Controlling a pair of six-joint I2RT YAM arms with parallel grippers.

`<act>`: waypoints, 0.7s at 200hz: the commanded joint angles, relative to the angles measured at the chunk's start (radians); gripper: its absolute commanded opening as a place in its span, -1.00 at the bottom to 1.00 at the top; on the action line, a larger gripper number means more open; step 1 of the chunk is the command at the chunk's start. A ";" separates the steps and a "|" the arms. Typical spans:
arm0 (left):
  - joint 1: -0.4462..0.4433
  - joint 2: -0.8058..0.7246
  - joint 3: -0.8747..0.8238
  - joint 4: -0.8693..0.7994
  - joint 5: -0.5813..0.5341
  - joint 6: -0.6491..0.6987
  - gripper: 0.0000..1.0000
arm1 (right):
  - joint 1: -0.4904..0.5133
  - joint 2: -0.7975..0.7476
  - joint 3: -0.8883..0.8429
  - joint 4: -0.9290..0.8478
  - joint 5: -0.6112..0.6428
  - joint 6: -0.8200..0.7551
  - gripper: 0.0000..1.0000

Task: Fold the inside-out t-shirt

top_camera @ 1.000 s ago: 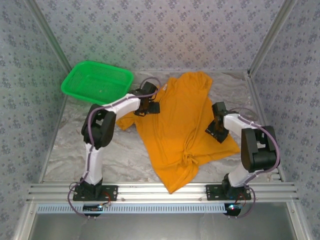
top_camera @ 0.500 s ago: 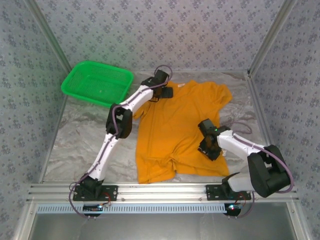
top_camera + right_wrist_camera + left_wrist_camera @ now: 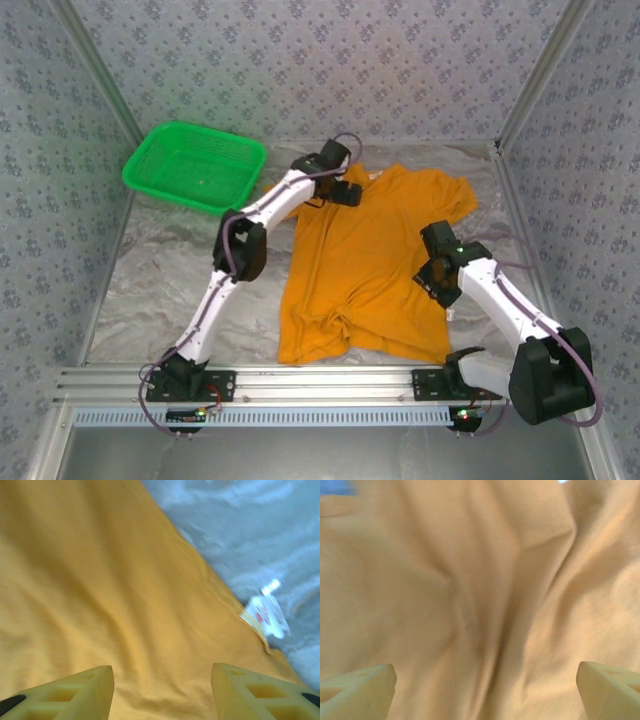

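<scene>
T-shirt [image 3: 360,270] lies spread beneath the left claw [image 3: 345,193], which is wide open over its far collar end, and the right claw [image 3: 162,680], part open over its right edge, with its long axis running collar-far to hem-near, and close up a white tag [image 3: 265,616] lies ahead-right of the right claw.

Orange-yellow t-shirt [image 3: 365,265] spread mid-table, lower hem bunched.

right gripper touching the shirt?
Cannot tell. Right wrist view: right gripper open over the t-shirt; no contact or gap visible.
</scene>
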 commanded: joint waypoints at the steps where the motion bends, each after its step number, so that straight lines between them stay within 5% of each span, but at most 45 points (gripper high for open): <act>1: 0.042 -0.276 -0.122 -0.022 -0.096 0.068 0.86 | 0.003 0.005 0.077 0.066 0.057 -0.129 0.16; 53: 0.184 -0.367 -0.294 -0.128 -0.143 -0.023 0.80 | 0.010 0.106 0.197 0.177 0.018 -0.262 0.20; 140: 0.214 -0.430 -0.510 -0.006 -0.242 0.196 0.62 | 0.057 0.193 0.223 0.229 -0.061 -0.253 0.22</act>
